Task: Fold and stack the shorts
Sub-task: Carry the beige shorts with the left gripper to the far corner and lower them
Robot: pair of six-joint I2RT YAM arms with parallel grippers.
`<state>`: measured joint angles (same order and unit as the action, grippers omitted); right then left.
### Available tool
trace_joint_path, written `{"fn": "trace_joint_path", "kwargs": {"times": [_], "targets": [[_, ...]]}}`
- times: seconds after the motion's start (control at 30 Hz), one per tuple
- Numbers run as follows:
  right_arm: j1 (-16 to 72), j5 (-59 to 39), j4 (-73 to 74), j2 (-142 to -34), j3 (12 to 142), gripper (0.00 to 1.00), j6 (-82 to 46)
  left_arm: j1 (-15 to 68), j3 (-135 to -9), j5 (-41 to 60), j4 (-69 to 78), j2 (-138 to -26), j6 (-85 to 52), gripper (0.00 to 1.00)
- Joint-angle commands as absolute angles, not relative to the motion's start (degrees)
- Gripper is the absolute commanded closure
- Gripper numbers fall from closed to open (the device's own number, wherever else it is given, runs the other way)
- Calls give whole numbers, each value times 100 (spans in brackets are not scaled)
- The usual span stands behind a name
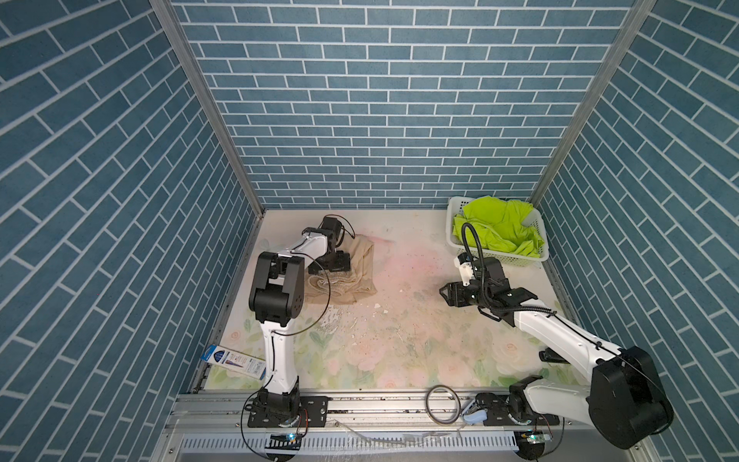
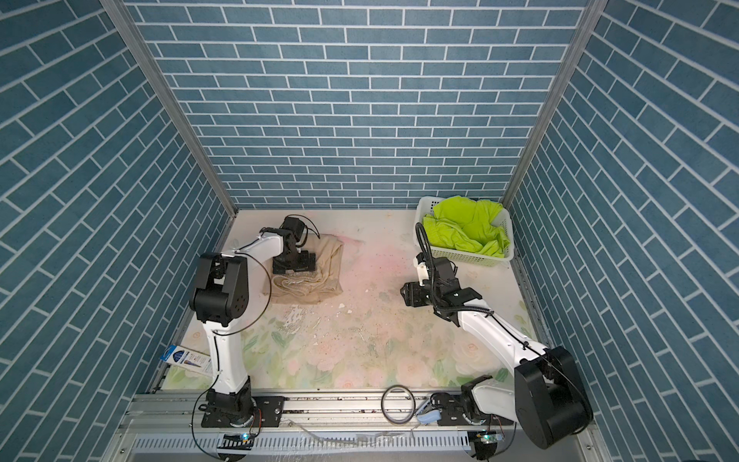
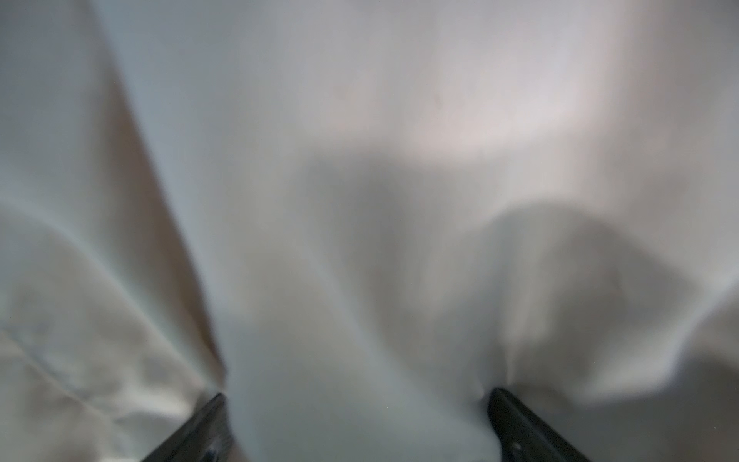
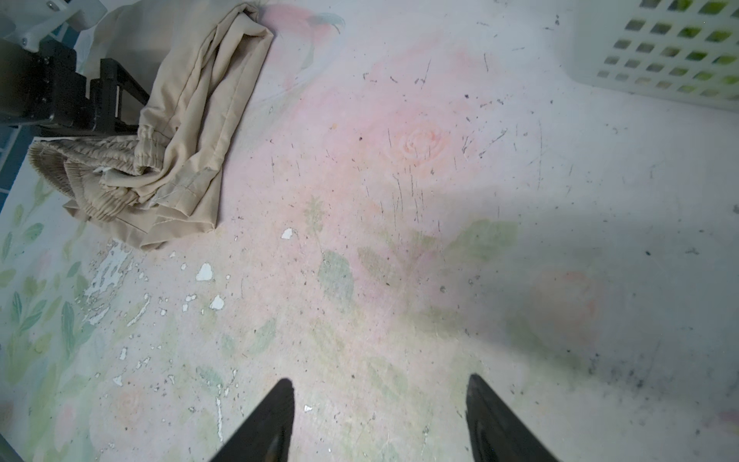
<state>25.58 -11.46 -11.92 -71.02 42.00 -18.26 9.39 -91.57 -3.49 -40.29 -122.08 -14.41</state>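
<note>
The neon green shorts (image 1: 500, 228) are lying heaped inside the white basket (image 1: 454, 218), spilling up over its rim in both top views; the beige shorts (image 1: 358, 276) are sitting well apart from the basket, across the floral table (image 1: 400, 328) on the side away from it, roughly folded, with the gathered waistband bunching at the end farther from the back wall; the left gripper (image 1: 340, 265) is pressing down onto the top of this beige pair, its jaws spreading as wide as they go, and in the left wrist view the fingertips (image 3: 218, 404) are sinking into blurred pale cloth that is bulging up between them, though nothing is being pinched; the right gripper (image 1: 446, 294) is hovering near the basket, just in front of it on the side facing the beige shorts, its jaws standing partly apart and gripping nothing; in the right wrist view only the scuffed, flaking table is showing between the two dark fingers (image 4: 276, 404), with the basket wall at the edge.
</note>
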Motion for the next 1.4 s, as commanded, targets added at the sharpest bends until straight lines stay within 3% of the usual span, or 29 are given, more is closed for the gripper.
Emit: {"fn": "trace_joint_path", "kwargs": {"times": [0.0, 0.27, 0.43, 0.97, 1.13, 1.37], "targets": [[2535, -1076, -1181, -7171, 4404, 31, -1995, 566, -9875, -1012, -4585, -12662, -514, 0], [2461, -1022, -1244, -7299, 4550, 31, -1951, -179, -11055, -211, -4912, -13471, -469, 0], [2415, -1092, -1261, -7441, 4734, 31, -1904, -159, -10533, 83, -4192, -13205, -371, 0], [2373, -936, -1564, -7462, 5153, 31, -1872, -623, -14413, -615, -6200, -14912, 390, 0], [2361, -982, -1414, -7436, 5203, 31, -1905, -623, -13544, -484, -6137, -13927, 18, 0], [2369, -1125, -1168, -7396, 4952, 31, -1966, -457, -11327, 381, -5428, -12507, -779, 0]]}}
